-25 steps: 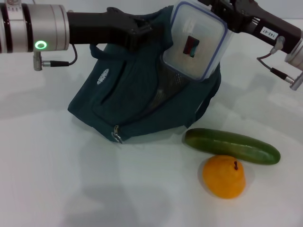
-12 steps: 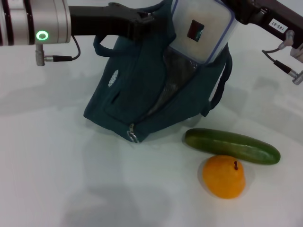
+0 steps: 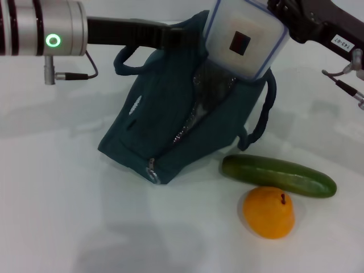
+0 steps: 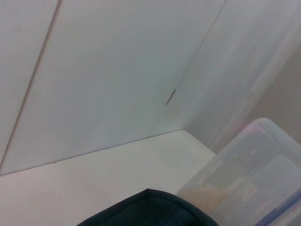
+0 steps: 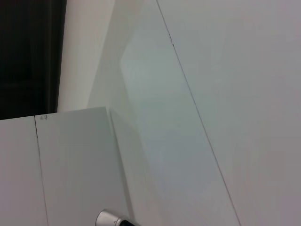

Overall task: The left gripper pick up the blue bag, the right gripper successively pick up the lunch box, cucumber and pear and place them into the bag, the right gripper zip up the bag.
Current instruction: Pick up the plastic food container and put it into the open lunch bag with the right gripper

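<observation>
From the head, the left claw (image 3: 185, 35) grips the bag (image 3: 170, 125) at its top edge and holds that edge up, so the bag hangs slanted with its low corner on the bench (image 3: 68, 216). The zip runs open from the pull near that low corner up toward the claw, and silver lining shows in the gap. The right claw (image 3: 278, 17) is clamped on the box (image 3: 244, 40) (its fingertips are out of view above the top edge of the picture), which hangs tilted just above the bag's mouth, touching or nearly touching the upper lip. The opening lies straight below and a little toward the left claw from the box; the box's long side runs roughly along the zip line, which should suit a drop into the gap. I judge the mouth only narrowly wider than the box, so the lip and the handle (image 3: 263, 108) on the box's side could snag. The cucumber (image 3: 277, 176) lies just beside the bag's low edge, long axis across the bench, with the pear (image 3: 269, 212) touching it on the far side from the bag.

The left wrist shows the bag's dark rim (image 4: 150, 212) and the box (image 4: 254, 179) close beside it.

The right wrist shows walls and a bit of a silver arm at the bottom edge.
</observation>
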You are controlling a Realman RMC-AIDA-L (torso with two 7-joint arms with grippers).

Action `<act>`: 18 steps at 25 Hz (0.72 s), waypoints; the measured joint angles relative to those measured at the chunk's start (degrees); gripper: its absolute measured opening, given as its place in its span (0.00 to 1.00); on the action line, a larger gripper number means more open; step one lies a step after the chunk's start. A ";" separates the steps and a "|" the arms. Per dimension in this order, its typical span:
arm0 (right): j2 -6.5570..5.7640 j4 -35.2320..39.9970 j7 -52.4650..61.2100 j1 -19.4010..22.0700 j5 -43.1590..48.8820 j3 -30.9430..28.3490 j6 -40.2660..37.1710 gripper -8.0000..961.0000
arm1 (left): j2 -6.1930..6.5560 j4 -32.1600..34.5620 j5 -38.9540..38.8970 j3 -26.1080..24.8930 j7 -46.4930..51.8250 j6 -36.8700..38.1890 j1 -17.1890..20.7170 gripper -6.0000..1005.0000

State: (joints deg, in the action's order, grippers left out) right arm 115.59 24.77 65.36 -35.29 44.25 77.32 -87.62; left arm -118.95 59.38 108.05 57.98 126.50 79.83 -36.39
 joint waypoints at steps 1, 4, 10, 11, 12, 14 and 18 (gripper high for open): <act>-0.04 -0.10 -0.20 0.04 0.03 0.01 -0.08 0.23 | -0.08 -0.42 0.00 -0.37 -0.09 -0.08 0.11 0.05; -0.09 -0.23 -0.35 0.10 0.36 0.02 -0.01 0.23 | -0.22 -2.09 -0.09 -1.59 -1.04 -0.51 0.21 0.05; -0.12 -1.49 -0.38 -0.47 0.79 0.07 0.60 0.24 | -0.24 -4.90 -0.16 -4.45 -3.73 -1.22 -0.06 0.05; -0.10 -1.89 -0.38 -0.67 0.79 0.09 0.73 0.24 | -0.25 -4.93 -0.20 -4.52 -3.87 -1.56 -0.02 0.05; -0.08 -2.39 -0.37 -0.93 0.79 0.18 0.97 0.24 | -0.24 -4.94 -0.21 -4.54 -4.02 -1.79 0.05 0.05; 0.02 -3.61 -0.27 -1.79 0.80 0.56 1.88 0.24 | -0.23 -5.02 -0.23 -4.55 -4.41 -2.03 0.16 0.05; 0.35 -4.68 -0.24 -3.00 0.79 1.84 5.91 0.24 | 0.01 -5.52 -0.22 -4.57 -5.20 -2.82 0.16 0.05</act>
State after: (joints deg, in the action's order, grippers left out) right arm 115.95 20.09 65.12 -38.29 45.05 79.16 -81.71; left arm -118.94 53.86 107.83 53.41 121.30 77.01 -36.23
